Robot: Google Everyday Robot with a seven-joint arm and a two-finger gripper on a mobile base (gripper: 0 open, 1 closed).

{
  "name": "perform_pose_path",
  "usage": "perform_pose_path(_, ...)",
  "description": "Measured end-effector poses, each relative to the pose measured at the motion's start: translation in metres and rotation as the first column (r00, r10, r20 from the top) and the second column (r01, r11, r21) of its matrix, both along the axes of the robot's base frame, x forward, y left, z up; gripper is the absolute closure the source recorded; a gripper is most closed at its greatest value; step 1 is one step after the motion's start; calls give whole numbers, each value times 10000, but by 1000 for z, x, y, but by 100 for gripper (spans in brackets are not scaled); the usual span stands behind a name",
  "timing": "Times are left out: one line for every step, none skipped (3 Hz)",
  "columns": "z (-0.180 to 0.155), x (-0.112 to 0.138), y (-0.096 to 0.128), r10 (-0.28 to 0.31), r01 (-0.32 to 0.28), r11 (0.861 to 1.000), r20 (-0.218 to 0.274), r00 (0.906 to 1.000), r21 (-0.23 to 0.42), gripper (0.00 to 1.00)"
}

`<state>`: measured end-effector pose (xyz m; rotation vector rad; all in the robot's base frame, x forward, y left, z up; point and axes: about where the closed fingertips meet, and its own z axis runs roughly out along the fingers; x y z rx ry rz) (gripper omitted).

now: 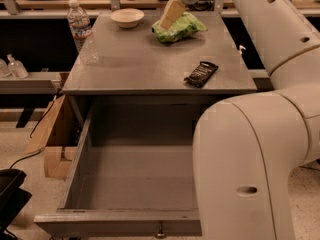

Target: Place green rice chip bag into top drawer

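Note:
The green rice chip bag [181,28] lies crinkled on the far part of the grey table [140,64], right of centre. My gripper [170,15] reaches down from the top edge of the view and sits at the bag's left end, well above it. The top drawer [120,218] is pulled fully open below the table's front edge, and nothing lies inside it. My arm's large white links [250,159] fill the right foreground and hide the drawer's right side.
A white bowl [127,17] stands at the table's back left. A clear water bottle [81,30] stands near the left edge. A small black packet [201,74] lies near the front right. Cardboard [52,134] sits on the floor to the left.

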<state>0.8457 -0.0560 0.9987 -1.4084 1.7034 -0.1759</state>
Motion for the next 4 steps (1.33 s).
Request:
perform_pose_path(-3,4,-7,-189,191,9995,82,9998,-270,0)
perform_pose_path(-7,5,-5,-172,172,9995,23,9999,-274,0)
perform_pose_path(-16,21,-1,-418,464,9924,425,9982,-1137,0)
perform_pose_path(-21,48,0,-895,1061,9825,1115,9897,-1532,0)
